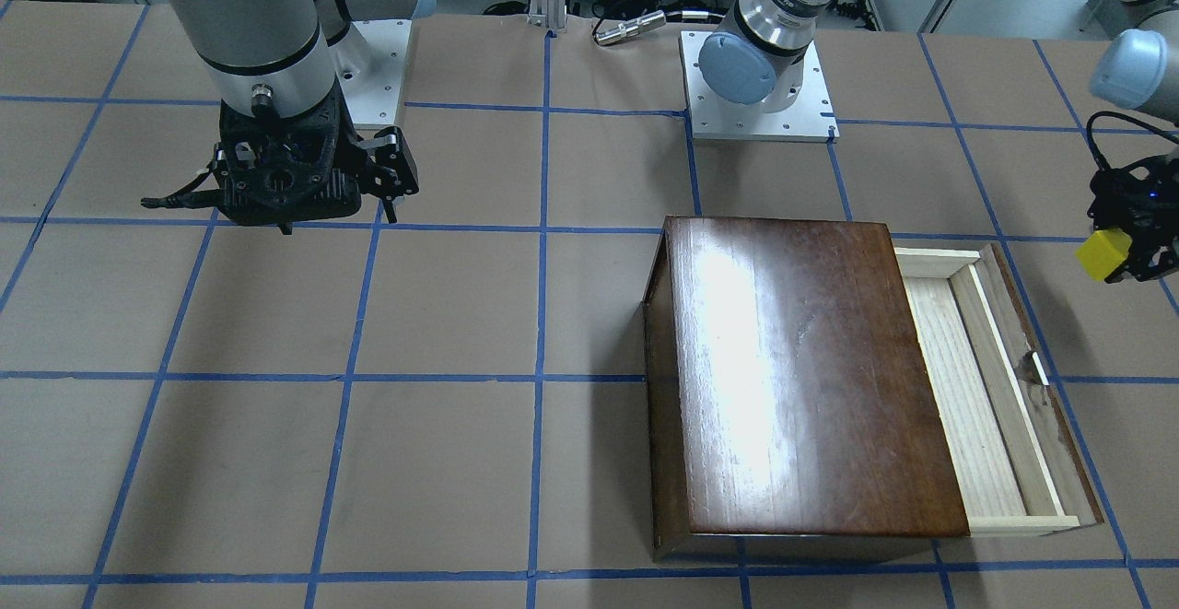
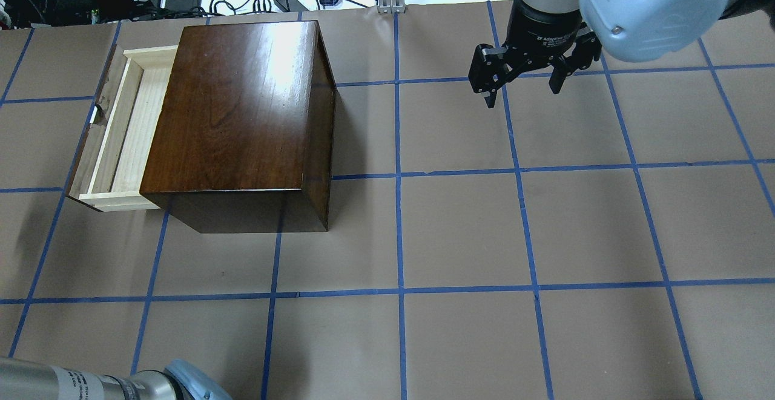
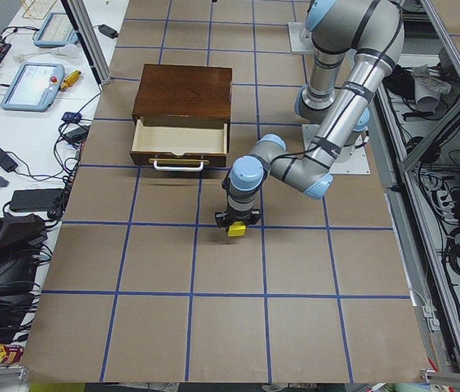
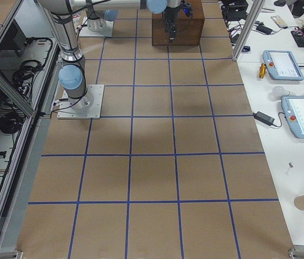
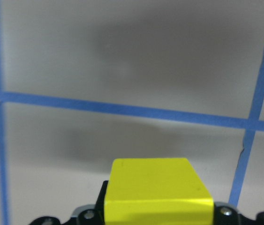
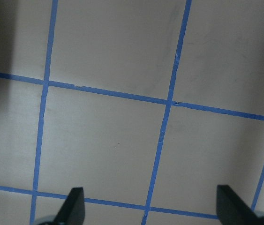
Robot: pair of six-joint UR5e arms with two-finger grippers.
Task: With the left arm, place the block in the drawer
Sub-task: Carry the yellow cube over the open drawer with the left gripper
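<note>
— Where is the block [image 1: 1103, 254] found?
— It is clenched between the fingers of the left gripper [image 1: 1116, 254]. It is kept apart from the drawer [image 1: 967, 388], at about 5 o'clock of it in the exterior left view.
— And the drawer?
— It is seen drawn out of the box [image 1: 792, 369] on the table [image 1: 442, 314].
— The right gripper [image 2: 522, 88]?
— Its fingers are spread; nothing is held.

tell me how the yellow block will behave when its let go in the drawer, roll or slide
The block looks rigid, with flat faces and crisp edges, so it probably keeps its shape and won't roll. Being small, it is likely light. Its smooth faces might let it slide slightly on the bare wood floor of the drawer.
</note>
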